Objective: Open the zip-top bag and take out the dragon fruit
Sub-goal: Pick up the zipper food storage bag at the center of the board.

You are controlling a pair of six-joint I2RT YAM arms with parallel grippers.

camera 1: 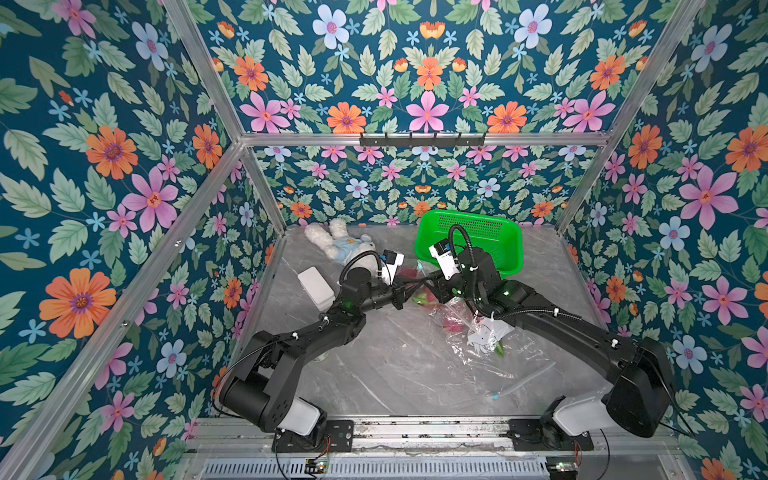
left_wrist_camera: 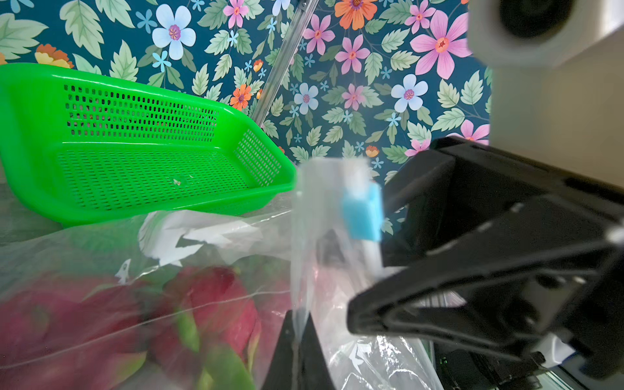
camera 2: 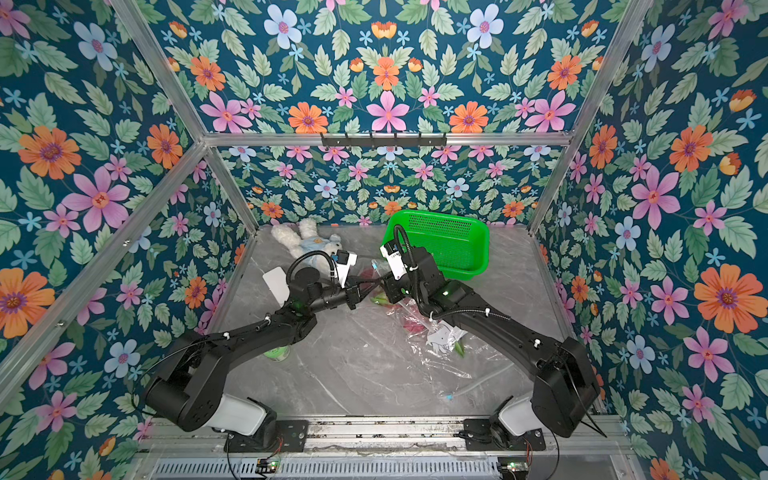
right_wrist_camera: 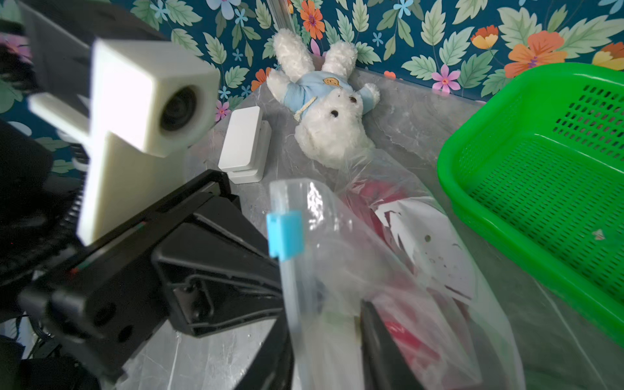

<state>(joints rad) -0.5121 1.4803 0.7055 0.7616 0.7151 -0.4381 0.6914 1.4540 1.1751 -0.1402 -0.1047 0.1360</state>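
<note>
Top views show 2 black arms reaching from the near rail over a grey marbled worktop [camera 1: 374,374] and meeting above its middle. Between them lies the clear zip-top bag [camera 1: 484,338], with its far end raised off the surface. Left end effector [left_wrist_camera: 297,332] is closed on the bag's raised upper edge. Right end effector [right_wrist_camera: 322,337] has its jaws parted, and the zip strip runs between them. A blue slider [right_wrist_camera: 285,234] sits on that strip just beyond both. Dragon fruit [left_wrist_camera: 216,297], magenta with green scale tips, lies inside the bag; the film blurs their count. Just past the bag stands a green perforated basket [camera 1: 469,222]. A white box [camera 1: 316,286] and a white plush toy [camera 1: 332,243] in a blue shirt lie toward the far-left corner.
</note>
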